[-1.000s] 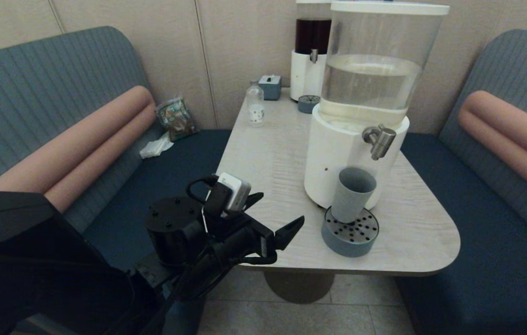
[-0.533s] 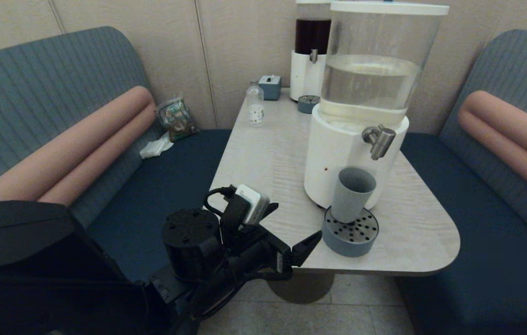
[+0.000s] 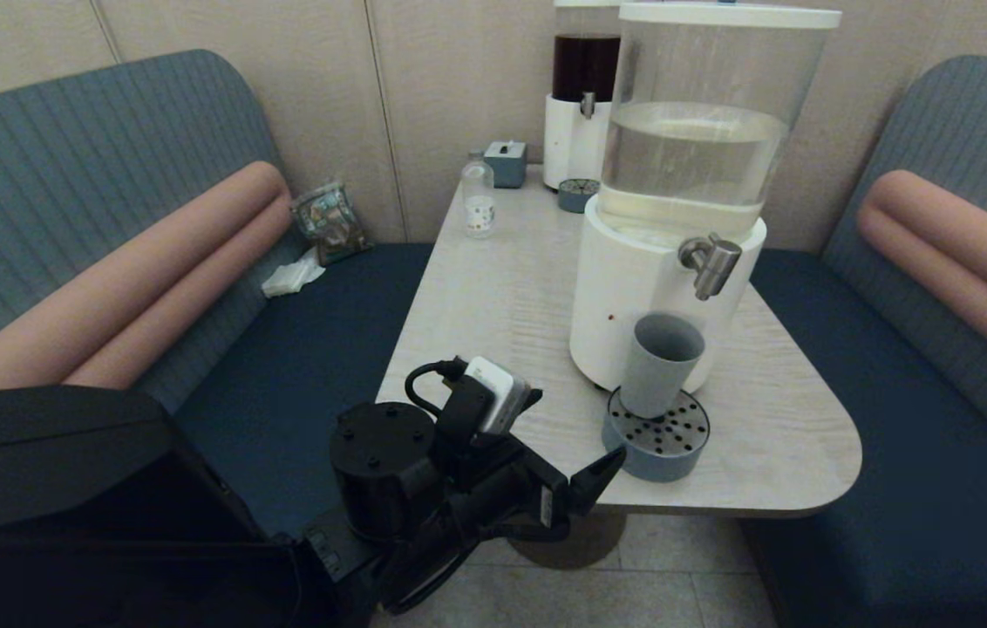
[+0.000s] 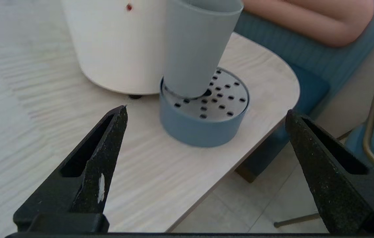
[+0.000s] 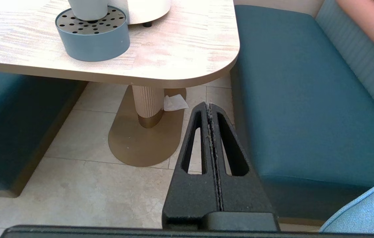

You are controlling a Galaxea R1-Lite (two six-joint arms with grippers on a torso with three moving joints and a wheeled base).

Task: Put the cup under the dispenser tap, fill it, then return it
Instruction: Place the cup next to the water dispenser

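Note:
The grey-blue cup [image 3: 661, 362] stands upright on the round perforated drip tray [image 3: 656, 453], just below the steel dispenser tap [image 3: 708, 263] of the big white-based dispenser [image 3: 624, 296] with clear liquid. My left gripper [image 3: 579, 425] is open at the table's near edge, just left of the tray and lower than the cup. In the left wrist view the cup [image 4: 197, 49] and tray [image 4: 203, 129] lie ahead of the open left gripper [image 4: 205, 110], nothing between the fingers. My right gripper [image 5: 208, 105] is shut and empty, high above the floor beside the right bench.
A small clear bottle [image 3: 479, 205], a small grey box [image 3: 507, 162] and the dark-liquid dispenser [image 3: 582, 96] with its own little tray [image 3: 578, 194] stand at the table's far end. Benches flank the table [image 3: 493, 296]. The table pedestal [image 5: 147, 105] rises ahead of the right gripper.
My left gripper has moved right and nearer along the table's front edge, closing on the tray, and stays open. The cup has not moved.

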